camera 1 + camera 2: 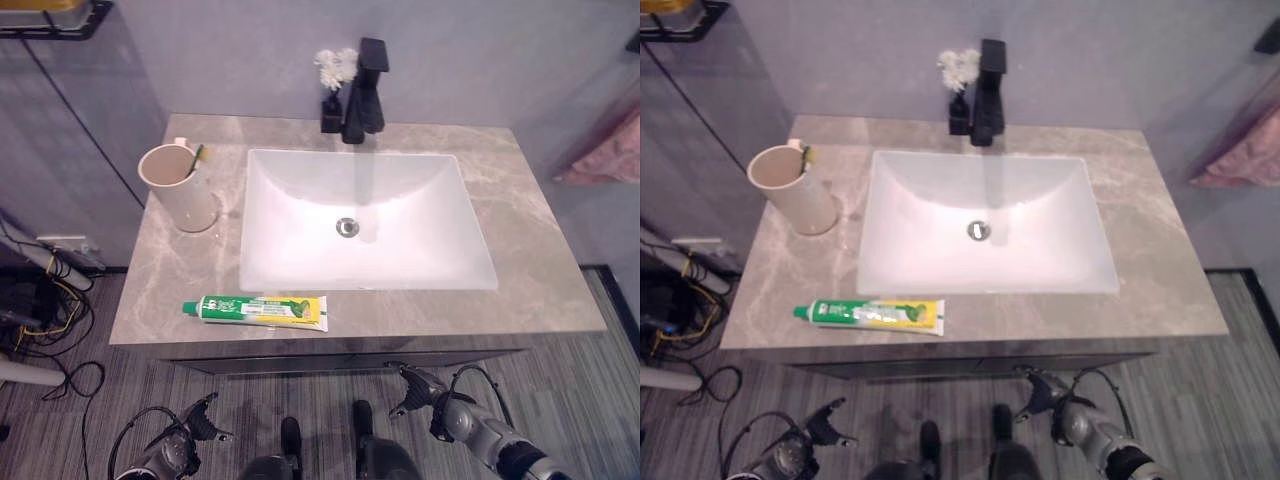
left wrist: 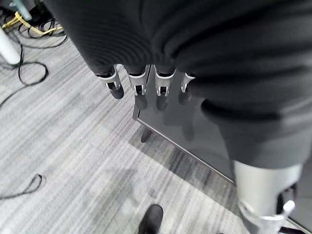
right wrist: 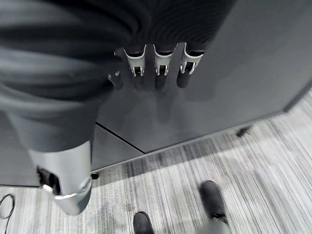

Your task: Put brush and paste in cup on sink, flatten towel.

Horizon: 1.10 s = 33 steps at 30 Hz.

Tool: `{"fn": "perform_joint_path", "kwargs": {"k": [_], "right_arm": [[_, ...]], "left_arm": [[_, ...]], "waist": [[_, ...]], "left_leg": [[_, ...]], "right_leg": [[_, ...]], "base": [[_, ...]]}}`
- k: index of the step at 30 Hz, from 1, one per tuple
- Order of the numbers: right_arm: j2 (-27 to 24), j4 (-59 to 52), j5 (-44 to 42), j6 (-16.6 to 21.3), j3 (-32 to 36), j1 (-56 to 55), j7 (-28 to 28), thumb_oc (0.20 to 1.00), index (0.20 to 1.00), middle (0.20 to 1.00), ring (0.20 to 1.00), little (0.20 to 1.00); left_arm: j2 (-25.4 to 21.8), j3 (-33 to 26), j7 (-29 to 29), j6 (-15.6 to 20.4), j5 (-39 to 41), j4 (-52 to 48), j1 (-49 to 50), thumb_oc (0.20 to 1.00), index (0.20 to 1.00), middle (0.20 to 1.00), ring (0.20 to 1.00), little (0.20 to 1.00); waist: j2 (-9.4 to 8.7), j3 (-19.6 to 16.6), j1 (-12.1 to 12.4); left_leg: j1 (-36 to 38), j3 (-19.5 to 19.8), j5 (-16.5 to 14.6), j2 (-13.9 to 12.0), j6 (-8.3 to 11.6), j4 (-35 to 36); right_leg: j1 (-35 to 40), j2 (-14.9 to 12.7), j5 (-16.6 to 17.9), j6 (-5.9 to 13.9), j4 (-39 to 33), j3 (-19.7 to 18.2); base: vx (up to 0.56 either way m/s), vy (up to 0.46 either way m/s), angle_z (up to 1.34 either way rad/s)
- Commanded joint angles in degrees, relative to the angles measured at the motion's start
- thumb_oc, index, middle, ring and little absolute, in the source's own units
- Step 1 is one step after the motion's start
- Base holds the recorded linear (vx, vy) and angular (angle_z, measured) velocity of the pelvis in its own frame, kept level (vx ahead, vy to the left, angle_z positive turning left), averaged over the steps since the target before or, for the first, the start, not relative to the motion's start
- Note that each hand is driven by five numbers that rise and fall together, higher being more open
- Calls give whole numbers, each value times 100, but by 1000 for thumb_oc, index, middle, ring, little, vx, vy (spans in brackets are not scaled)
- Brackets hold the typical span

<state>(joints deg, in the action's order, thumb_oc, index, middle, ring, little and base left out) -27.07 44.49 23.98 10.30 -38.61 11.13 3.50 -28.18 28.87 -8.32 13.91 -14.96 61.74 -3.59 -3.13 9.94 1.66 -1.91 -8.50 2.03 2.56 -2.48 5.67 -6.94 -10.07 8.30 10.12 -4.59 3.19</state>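
Observation:
A beige cup point(image 1: 178, 188) stands on the grey stone counter point(image 1: 540, 270), left of the white sink basin point(image 1: 300, 200). In the cup stands a toothbrush point(image 1: 196, 158) with a green and white end showing above the rim. A green, white and yellow toothpaste tube point(image 1: 262, 310) lies flat near the counter's front edge, its cap to the left. Part of a pink towel point(image 1: 610, 155) hangs at the far right. Both hands hang below the counter's front edge, the left hand point(image 1: 192, 428) and the right hand point(image 1: 420, 388), fingers point(image 2: 139, 90) point(image 3: 161, 73) relaxed and holding nothing.
A black faucet point(image 1: 365, 90) rises behind the basin, with a small black bottle of white tufts point(image 1: 332, 100) beside it. The dark cabinet front point(image 3: 219, 73) is close before both hands. A black shelf point(image 1: 50, 20) hangs upper left. Cables point(image 1: 40, 300) lie on the floor at left.

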Motion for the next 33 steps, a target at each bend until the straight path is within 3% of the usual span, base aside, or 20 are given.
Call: {"fn": "perform_joint_path", "kwargs": {"k": [1, 5, 6, 9, 12, 14, 16, 18, 21, 22, 28, 30, 33], "right_arm": [[-407, -112, 159, 184, -92, 132, -1, 1000, 1000, 1000, 1000, 1000], [-439, 57, 139, 197, -69, 69, 5, 1000, 1000, 1000, 1000, 1000], [-412, 461, 60, 142, 4, 21, 10, 1000, 1000, 1000, 1000, 1000], [-393, 907, -123, 148, 186, 54, 116, 1000, 1000, 1000, 1000, 1000], [-254, 1653, -400, 81, 496, 40, 209, 1000, 1000, 1000, 1000, 1000], [-32, 2520, -677, -3, 968, 27, 359, 1000, 1000, 1000, 1000, 1000], [9, 2726, -729, -43, 1100, 4, 404, 1000, 1000, 1000, 1000, 1000], [45, 3305, -860, -258, 1573, -106, 565, 1000, 1000, 1000, 1000, 1000], [87, 3477, -902, -335, 1789, -248, 531, 1000, 1000, 1000, 1000, 1000], [76, 3439, -929, -371, 1914, -548, 467, 1000, 1000, 1000, 1000, 1000], [88, 3252, -1169, -380, 2109, -879, 342, 1000, 1000, 1000, 1000, 1000], [185, 3147, -1329, -393, 2213, -981, 255, 1000, 1000, 1000, 1000, 1000], [301, 3108, -1318, -424, 2184, -1095, 143, 1000, 1000, 1000, 1000, 1000]], "left_arm": [[-212, 285, 1, 413, -466, -639, -52, 1000, 1000, 1000, 1000, 1000], [-548, 226, 201, 479, -333, -1353, 287, 1000, 1000, 1000, 1000, 1000], [-1045, 96, 454, 648, -111, -2374, 709, 1000, 1000, 1000, 1000, 1000], [-1964, 254, 604, 932, -330, -3614, 912, 1000, 1000, 1000, 1000, 1000], [-2500, 265, 648, 1081, -502, -4145, 1101, 1000, 1000, 1000, 1000, 1000], [-3218, 46, 741, 1151, -546, -4967, 1363, 1000, 1000, 1000, 1000, 1000], [-3403, -93, 739, 1173, -559, -5169, 1464, 1000, 1000, 1000, 1000, 1000], [-4023, -669, 589, 1297, -663, -5980, 1742, 1000, 1000, 1000, 1000, 1000], [-4458, -1342, 552, 1286, -709, -6579, 2091, 1000, 1000, 1000, 1000, 1000], [-4736, -1971, 393, 1292, -737, -6872, 2191, 1000, 1000, 1000, 1000, 1000], [-4840, -2733, -15, 1315, -806, -7067, 2078, 1000, 1000, 1000, 1000, 1000], [-4731, -3388, -399, 1214, -822, -6929, 2142, 1000, 1000, 1000, 1000, 1000], [-4510, -3838, -579, 1084, -728, -6676, 2074, 1000, 1000, 1000, 1000, 1000]], "waist": [[188, -47, 40], [201, -30, 122], [288, 18, 334], [417, 113, 427], [505, 155, 471], [618, 186, 580], [655, 184, 603], [798, 162, 698], [845, 147, 745], [912, 114, 726], [938, 59, 526], [932, -50, 421], [909, -101, 360]], "left_leg": [[-83, -68, 116, -510, 619, -125], [-86, 91, 152, -528, 656, -152], [-215, 346, 179, -534, 690, -304], [-415, 605, 218, -534, 726, -433], [-498, 704, 236, -548, 742, -482], [-546, 822, 273, -542, 766, -508], [-552, 845, 284, -543, 771, -501], [-540, 894, 350, -555, 804, -425], [-511, 973, 423, -572, 841, -319], [-492, 1040, 549, -588, 924, -189], [-540, 990, 627, -595, 1039, -100], [-464, 770, 520, -566, 1013, -67], [-410, 599, 437, -535, 1002, -67]], "right_leg": [[222, 162, -326, -3, 343, 61], [363, 181, -385, -42, 273, 225], [440, 197, -461, -95, 257, 448], [446, 227, -540, -137, 285, 627], [445, 238, -597, -161, 322, 720], [464, 251, -643, -197, 360, 840], [465, 251, -654, -201, 368, 864], [504, 262, -677, -208, 346, 945], [545, 275, -682, -215, 306, 1033], [574, 289, -682, -233, 279, 1113], [682, 235, -646, -196, 117, 1368], [699, 178, -534, -116, -11, 1221], [667, 99, -492, -80, -23, 1128]], "base": [[6, -79, 20], [-5, -117, 36], [-64, -184, 36], [-89, -150, 58], [-50, -60, 52], [-52, -82, 38], [-19, -31, 26], [-10, -52, 12], [-6, -62, 16], [3, -57, 25], [10, -5, 40], [88, 107, 16], [52, 100, -36]]}}
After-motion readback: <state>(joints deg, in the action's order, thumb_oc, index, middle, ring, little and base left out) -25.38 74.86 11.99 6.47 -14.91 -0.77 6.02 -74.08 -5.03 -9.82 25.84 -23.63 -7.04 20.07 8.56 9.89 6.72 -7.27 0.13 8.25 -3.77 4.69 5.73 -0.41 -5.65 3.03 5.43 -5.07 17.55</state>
